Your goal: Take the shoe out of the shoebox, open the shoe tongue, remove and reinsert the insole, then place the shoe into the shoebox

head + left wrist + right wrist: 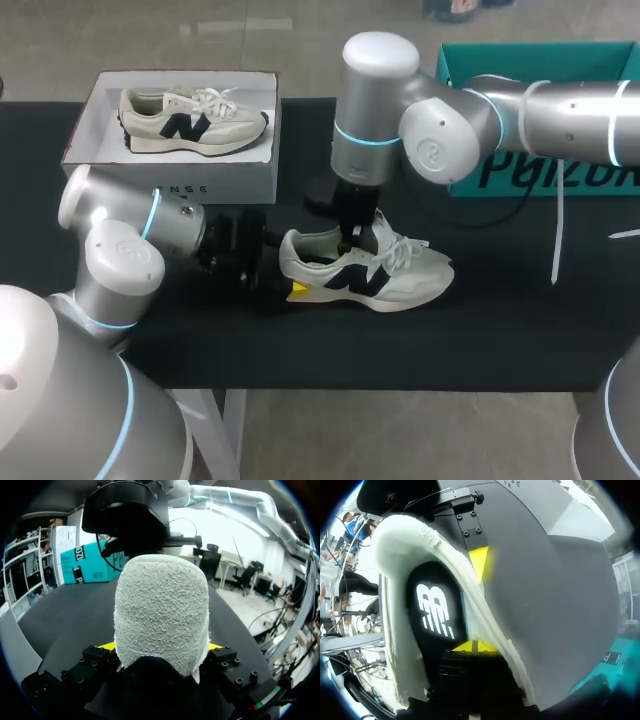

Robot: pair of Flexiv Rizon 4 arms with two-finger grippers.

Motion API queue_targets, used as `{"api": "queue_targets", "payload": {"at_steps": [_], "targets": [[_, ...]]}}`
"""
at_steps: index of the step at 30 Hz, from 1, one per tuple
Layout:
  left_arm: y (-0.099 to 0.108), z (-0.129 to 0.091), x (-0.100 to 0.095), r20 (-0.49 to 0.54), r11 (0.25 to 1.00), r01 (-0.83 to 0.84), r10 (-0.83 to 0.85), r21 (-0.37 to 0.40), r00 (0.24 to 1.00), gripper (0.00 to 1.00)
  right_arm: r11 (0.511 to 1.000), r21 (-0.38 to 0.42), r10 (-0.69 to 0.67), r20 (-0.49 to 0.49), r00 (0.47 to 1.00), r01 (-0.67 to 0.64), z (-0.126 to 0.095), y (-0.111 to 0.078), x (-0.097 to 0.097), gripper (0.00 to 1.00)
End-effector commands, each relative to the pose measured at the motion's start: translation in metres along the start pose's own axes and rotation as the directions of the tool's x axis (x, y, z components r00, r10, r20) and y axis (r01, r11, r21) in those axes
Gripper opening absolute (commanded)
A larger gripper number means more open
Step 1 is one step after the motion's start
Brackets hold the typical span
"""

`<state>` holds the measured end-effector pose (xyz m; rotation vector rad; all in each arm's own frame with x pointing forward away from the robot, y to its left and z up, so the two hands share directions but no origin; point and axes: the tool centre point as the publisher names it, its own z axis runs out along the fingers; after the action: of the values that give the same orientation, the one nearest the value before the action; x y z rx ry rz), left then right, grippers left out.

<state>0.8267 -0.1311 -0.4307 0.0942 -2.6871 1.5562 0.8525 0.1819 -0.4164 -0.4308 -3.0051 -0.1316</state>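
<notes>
Table (520,330): black matte top, white leg under near edge. Teal box (540,62): open-topped, dark lettering on side, standing at far right of table.

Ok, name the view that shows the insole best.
Right wrist view: it looks into the shoe at the black insole. In the head view the right arm covers it; the left wrist view shows only the heel.

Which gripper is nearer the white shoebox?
Left. The left gripper grips the loose shoe at its heel, just in front of the shoebox; the right gripper sits in that shoe's opening, farther off.
</notes>
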Motion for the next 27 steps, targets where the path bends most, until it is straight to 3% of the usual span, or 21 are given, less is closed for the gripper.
{"api": "queue_targets", "payload": {"at_steps": [1, 7, 15, 22, 25, 27], "targets": [[0.003, 0.004, 0.000, 0.003, 1.000, -0.001, 0.001, 0.002, 1.000, 0.00, 1.000, -0.017, 0.002, 0.008, 1.000, -0.002, 0.006, -0.005, -0.002, 0.45], [0.003, 0.004, 0.000, 0.003, 1.000, -0.001, 0.001, 0.002, 1.000, 0.00, 1.000, 0.008, -0.023, 0.001, 1.000, 0.023, 0.012, -0.003, 0.005, 0.49], [0.003, 0.004, 0.000, 0.003, 1.000, -0.001, 0.001, 0.002, 1.000, 0.00, 0.996, 0.081, -0.026, -0.067, 0.997, 0.031, 0.046, -0.009, 0.019, 0.60], [0.003, 0.004, 0.000, 0.003, 1.000, -0.001, 0.001, 0.002, 1.000, 0.00, 0.995, 0.096, -0.022, -0.120, 0.993, 0.033, 0.067, -0.011, 0.033, 0.67], [0.003, 0.004, 0.000, 0.003, 1.000, -0.001, 0.001, 0.002, 1.000, 0.00, 0.994, 0.103, -0.022, -0.133, 0.991, 0.036, 0.073, -0.011, 0.040, 0.65], [0.003, 0.004, 0.000, 0.003, 1.000, -0.001, 0.001, 0.002, 1.000, 0.00, 0.994, 0.109, -0.017, -0.139, 0.990, 0.032, 0.076, -0.011, 0.044, 0.57]]}}
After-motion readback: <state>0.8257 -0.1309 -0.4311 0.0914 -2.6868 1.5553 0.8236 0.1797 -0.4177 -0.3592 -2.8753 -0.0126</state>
